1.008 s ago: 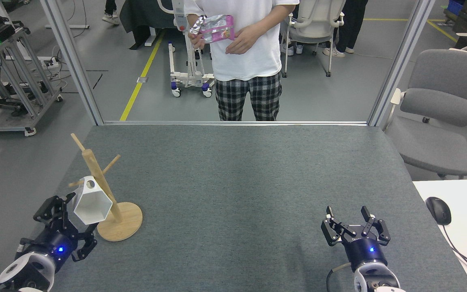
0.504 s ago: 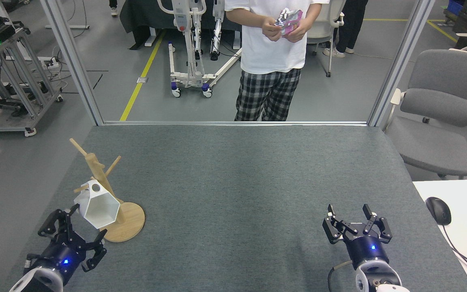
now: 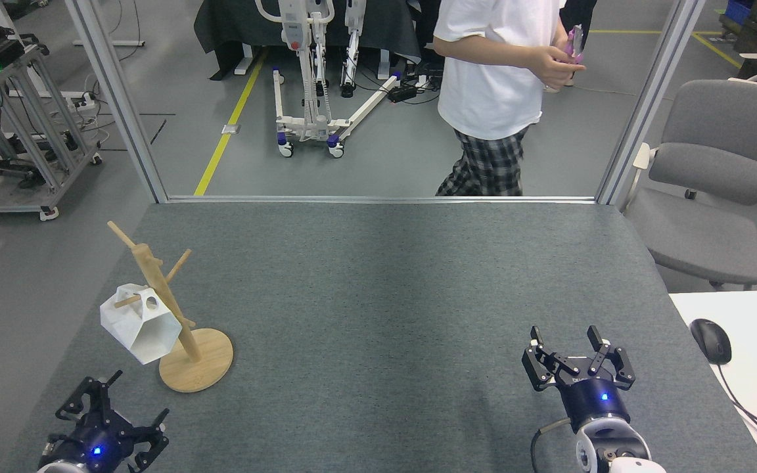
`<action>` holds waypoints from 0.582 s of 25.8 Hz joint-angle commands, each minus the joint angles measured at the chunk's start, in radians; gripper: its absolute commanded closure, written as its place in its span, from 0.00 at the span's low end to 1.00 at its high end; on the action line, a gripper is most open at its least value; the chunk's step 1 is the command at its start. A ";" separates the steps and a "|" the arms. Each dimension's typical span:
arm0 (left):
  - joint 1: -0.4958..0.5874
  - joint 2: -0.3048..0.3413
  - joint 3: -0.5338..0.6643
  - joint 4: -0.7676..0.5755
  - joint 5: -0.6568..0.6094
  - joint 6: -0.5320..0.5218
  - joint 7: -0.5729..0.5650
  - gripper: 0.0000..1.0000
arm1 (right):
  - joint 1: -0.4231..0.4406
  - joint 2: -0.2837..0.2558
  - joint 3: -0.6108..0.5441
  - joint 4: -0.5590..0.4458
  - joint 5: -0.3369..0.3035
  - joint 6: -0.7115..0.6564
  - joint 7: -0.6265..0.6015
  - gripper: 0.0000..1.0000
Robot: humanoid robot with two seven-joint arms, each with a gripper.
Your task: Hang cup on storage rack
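1. The cup (image 3: 140,324) hangs on the rack (image 3: 175,315) at the left of the grey table (image 3: 385,295). A short peg passes through the round hole in its tab, and its six-sided mouth tips down toward the near edge, above and just left of the rack's round base.
2. The rack leans its post up and to the left; the other pegs carry nothing.
3. The left gripper (image 3: 113,399) sits low at the near left corner, below the cup and apart from it. Its jaws are spread wide and hold nothing.
4. The right gripper (image 3: 579,351) rests near the right near edge, well apart from the rack. Its jaws are also spread, with nothing between them.
5. No writing on the cup, rack or grippers can be read; each gripper shows a small blue light.
6. Beyond the table a person (image 3: 493,92) in a white shirt and checked trousers holds a pink packet (image 3: 575,43).
7. A grey chair (image 3: 713,184) stands to the right, and a mouse (image 3: 711,341) lies on a white desk. Nothing lies on the table between the grippers and the rack.
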 commanded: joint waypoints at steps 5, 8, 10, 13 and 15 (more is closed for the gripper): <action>0.018 -0.132 0.004 -0.034 0.095 -0.264 -0.008 0.02 | 0.000 0.001 0.000 0.000 0.000 0.000 -0.006 0.01; 0.010 -0.210 0.002 -0.044 0.161 -0.320 -0.010 0.02 | 0.000 0.001 0.000 0.000 0.000 0.000 -0.006 0.01; -0.002 -0.250 -0.001 -0.064 0.180 -0.323 -0.011 0.02 | 0.000 0.001 0.000 -0.002 0.000 0.000 -0.006 0.01; -0.026 -0.362 -0.001 -0.072 0.181 -0.320 -0.011 0.02 | 0.000 0.000 0.000 -0.005 0.000 0.000 -0.006 0.01; -0.045 -0.399 -0.009 -0.075 0.183 -0.295 -0.011 0.02 | -0.002 0.000 0.000 -0.006 0.001 0.000 -0.006 0.01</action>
